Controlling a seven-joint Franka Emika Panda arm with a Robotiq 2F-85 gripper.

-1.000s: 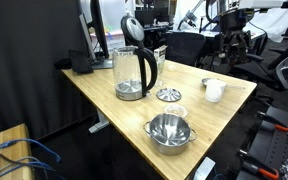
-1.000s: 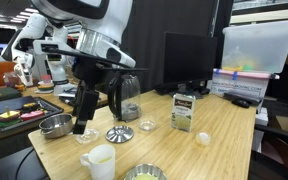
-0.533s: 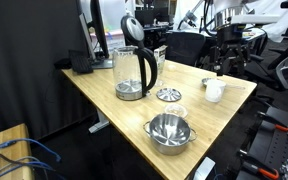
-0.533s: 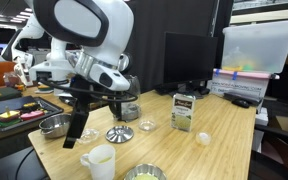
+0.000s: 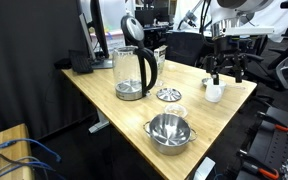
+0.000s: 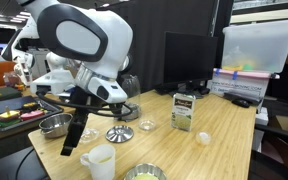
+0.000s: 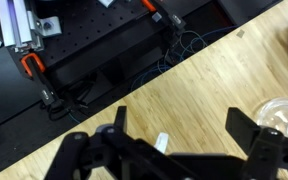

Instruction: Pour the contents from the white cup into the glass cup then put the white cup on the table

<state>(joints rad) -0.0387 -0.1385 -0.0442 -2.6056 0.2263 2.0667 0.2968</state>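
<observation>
So the wrist view shows the claw [image 7: 174, 150] properly: its black fingers [image 7: 119, 125] are spread wide apart and holding nothing, over the pale wood-grain table [image 7: 214, 80]. The white cup is barely in that shot, though. In an exterior view the small, rounded, opaque white cup [image 5: 214, 91] sits near a table corner, just below the claw and not touching it. The glass cup [image 5: 132, 72], tall and clear with a black curved handle and silvery base, stands well apart from it. Between them are a shiny steel bowl [image 5: 169, 130] and a small round metal dish [image 5: 169, 95]. A printed carton [image 6: 184, 110] turns up in an exterior view.
</observation>
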